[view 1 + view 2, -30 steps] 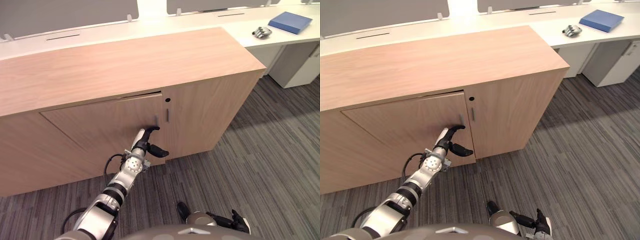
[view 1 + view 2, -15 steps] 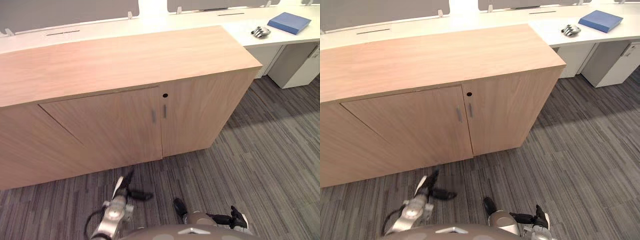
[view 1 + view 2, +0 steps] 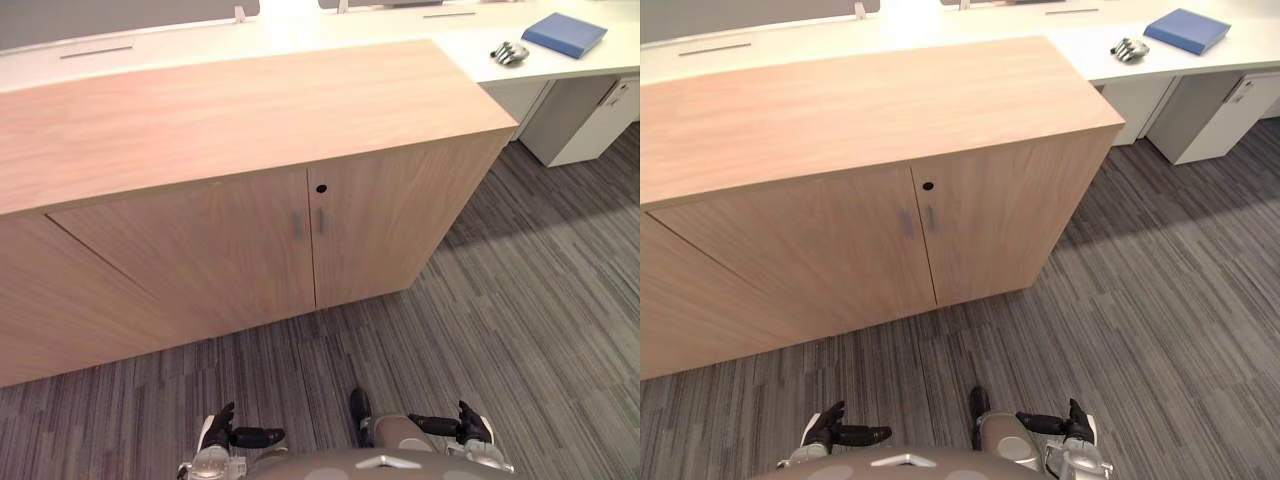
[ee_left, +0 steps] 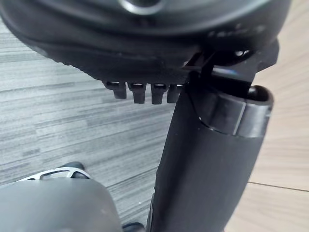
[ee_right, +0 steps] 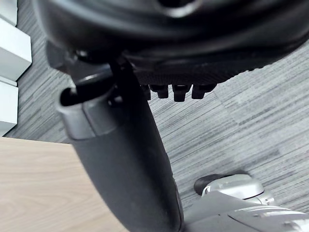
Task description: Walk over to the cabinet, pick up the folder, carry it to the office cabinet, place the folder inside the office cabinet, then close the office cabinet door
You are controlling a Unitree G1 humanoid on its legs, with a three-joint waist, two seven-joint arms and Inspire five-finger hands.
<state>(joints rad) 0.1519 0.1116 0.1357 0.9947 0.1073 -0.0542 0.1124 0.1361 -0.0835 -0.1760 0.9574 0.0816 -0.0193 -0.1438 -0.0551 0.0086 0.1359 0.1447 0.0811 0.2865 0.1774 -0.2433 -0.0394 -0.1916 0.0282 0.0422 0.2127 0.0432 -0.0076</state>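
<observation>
Before the closed office cabinet (image 3: 390, 215), left hand (image 3: 221, 434) and right hand (image 3: 470, 427) hang open

The light wooden office cabinet (image 3: 400, 215) stands with both doors (image 3: 220, 250) shut.

White desk (image 3: 250, 35): long pale top across the far side.
Grey screens (image 3: 110, 14): upright along the desk's rear edge.
Dark slot (image 3: 96, 51): narrow, cut into the desk top.
Blue flat object (image 3: 565, 34): lying on the desk's right part.
Small grey object (image 3: 509, 52): on the desk, near the blue flat object.
White drawer unit (image 3: 590, 125): under the desk.
Striped grey carpet (image 3: 520, 300): floor below the desk.
</observation>
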